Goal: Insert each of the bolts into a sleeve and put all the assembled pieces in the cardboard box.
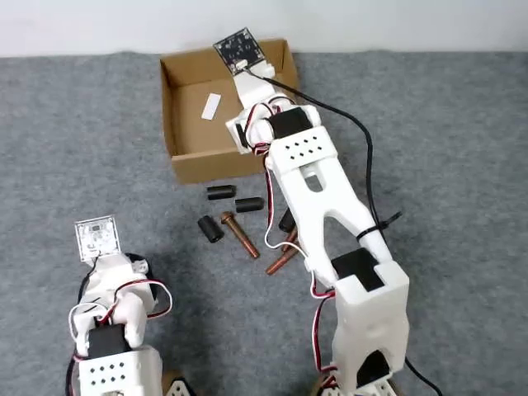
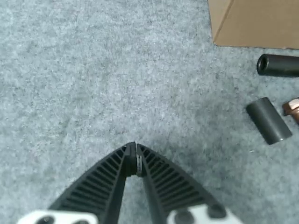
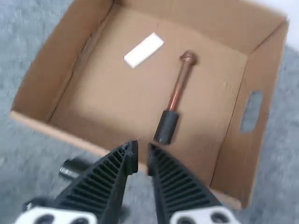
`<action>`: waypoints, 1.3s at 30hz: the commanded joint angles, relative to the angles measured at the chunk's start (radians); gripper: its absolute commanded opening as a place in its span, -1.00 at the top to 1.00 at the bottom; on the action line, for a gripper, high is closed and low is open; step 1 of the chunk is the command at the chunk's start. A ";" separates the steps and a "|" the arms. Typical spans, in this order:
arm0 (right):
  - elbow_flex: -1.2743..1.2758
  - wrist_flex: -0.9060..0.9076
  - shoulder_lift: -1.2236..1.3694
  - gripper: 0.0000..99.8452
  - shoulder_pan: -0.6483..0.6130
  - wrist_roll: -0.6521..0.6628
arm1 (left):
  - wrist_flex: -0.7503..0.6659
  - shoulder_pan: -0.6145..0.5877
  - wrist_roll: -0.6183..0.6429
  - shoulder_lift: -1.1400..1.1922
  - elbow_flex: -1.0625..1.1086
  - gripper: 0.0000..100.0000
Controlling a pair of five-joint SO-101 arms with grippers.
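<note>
Sleeved copper bolt (image 3: 179, 88) lies inside cardboard box (image 3: 267, 74).

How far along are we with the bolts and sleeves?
Done: one bolt-in-sleeve assembly lies in the cardboard box. In hand: nothing. The right gripper hangs over the box, jaws slightly apart and empty. The left gripper is shut over carpet. Left: three loose bolts and at least three loose sleeves on the carpet.
</note>
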 commanded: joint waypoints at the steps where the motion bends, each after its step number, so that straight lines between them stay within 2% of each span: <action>1: -0.057 0.113 -0.114 0.95 -0.031 -0.046 | -0.025 -0.005 0.011 -0.009 -0.007 0.99; 4: -0.057 0.225 -0.139 0.95 -0.045 -0.035 | -0.025 -0.005 0.011 -0.009 -0.007 0.99; 10: -0.057 0.460 -0.142 0.95 -0.048 0.132 | -0.025 -0.005 0.011 -0.009 -0.007 0.99; 13: -0.057 0.581 -0.120 0.95 -0.047 0.106 | -0.025 -0.005 0.011 -0.009 -0.007 0.99; 19: -0.057 0.740 -0.030 0.94 -0.042 -0.129 | -0.025 -0.005 0.011 -0.009 -0.007 0.99; 27: -0.058 0.730 0.082 0.90 -0.044 -0.545 | -0.025 -0.005 0.011 -0.009 -0.007 0.99; 33: -0.058 0.694 0.116 0.68 -0.041 -0.624 | -0.025 -0.005 0.011 -0.009 -0.007 0.99; 39: -0.058 0.616 0.127 0.69 -0.012 -0.621 | -0.025 -0.005 0.011 -0.009 -0.007 0.99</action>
